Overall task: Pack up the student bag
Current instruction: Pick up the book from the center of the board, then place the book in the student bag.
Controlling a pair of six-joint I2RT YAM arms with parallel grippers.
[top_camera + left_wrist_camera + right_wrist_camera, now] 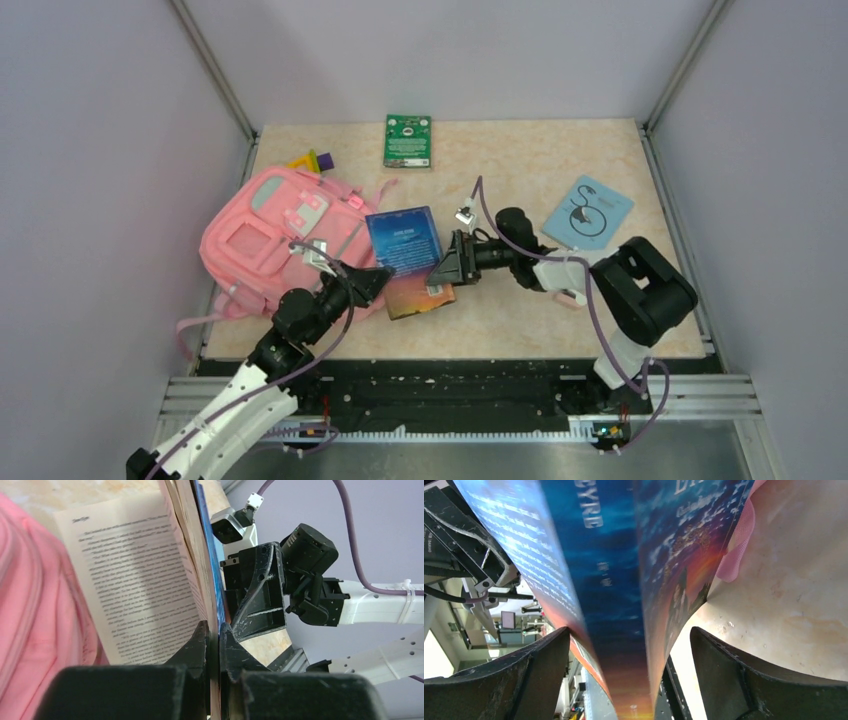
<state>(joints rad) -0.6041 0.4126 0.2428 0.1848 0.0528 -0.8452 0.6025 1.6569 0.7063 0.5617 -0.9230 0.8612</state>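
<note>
On the beige marbled tabletop (520, 170), the soft pink fabric student bag (265, 235) lay flat along the left edge, long axis diagonal from near-left to far-right. Bare surface lay centre-right. The left gripper (383, 281) was clamped on the blue paperback book (405, 240) just beside the bag. The right gripper (440, 270) straddled the book's spine, jaws apart.

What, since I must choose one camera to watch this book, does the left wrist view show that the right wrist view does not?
Only the left wrist view: the printed inside pages of the book, and the left end effector shut on its edge.
Only the right wrist view: the blue outside cover and spine with lettering, sitting between the open fingers of the right end effector.
Both: the same book, some of the pink student bag and the pale table.
</note>
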